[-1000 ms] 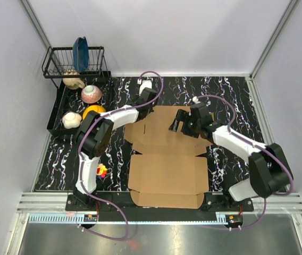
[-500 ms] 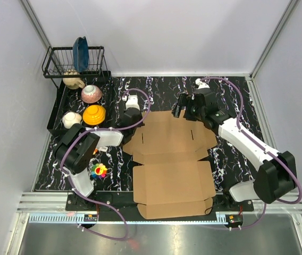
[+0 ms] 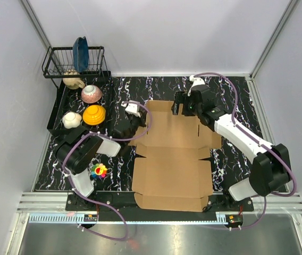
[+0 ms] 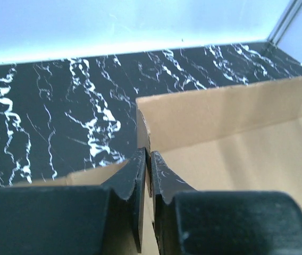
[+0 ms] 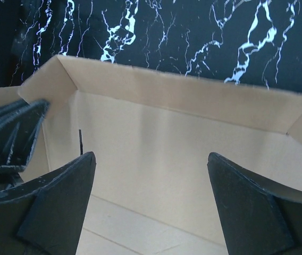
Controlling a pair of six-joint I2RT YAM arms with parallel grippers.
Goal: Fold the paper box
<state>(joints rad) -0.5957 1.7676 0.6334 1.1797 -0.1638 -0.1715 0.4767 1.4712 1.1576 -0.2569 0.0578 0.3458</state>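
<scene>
The paper box (image 3: 172, 164) lies opened out, brown and nearly flat, in the middle of the black marbled table. My left gripper (image 3: 137, 120) is at its far left corner. In the left wrist view it (image 4: 149, 158) is shut on the thin edge of a cardboard flap (image 4: 142, 125), and a raised flap (image 4: 220, 114) runs off to the right. My right gripper (image 3: 179, 109) is at the box's far edge. In the right wrist view it (image 5: 151, 162) is open and empty above the cardboard panel (image 5: 156, 159), short of a raised flap (image 5: 183, 93).
A black tray (image 3: 55, 114) at the far left holds a pink patterned bowl (image 3: 91, 94), an orange bowl (image 3: 94, 114) and a white bowl (image 3: 71, 120). A wire rack (image 3: 74, 61) with a blue plate stands behind. A small colourful toy (image 3: 99, 170) lies left of the box.
My left gripper has risen at the box's left corner. My right gripper has moved from over the far panel out to the far edge. The box has shifted and turned slightly.
</scene>
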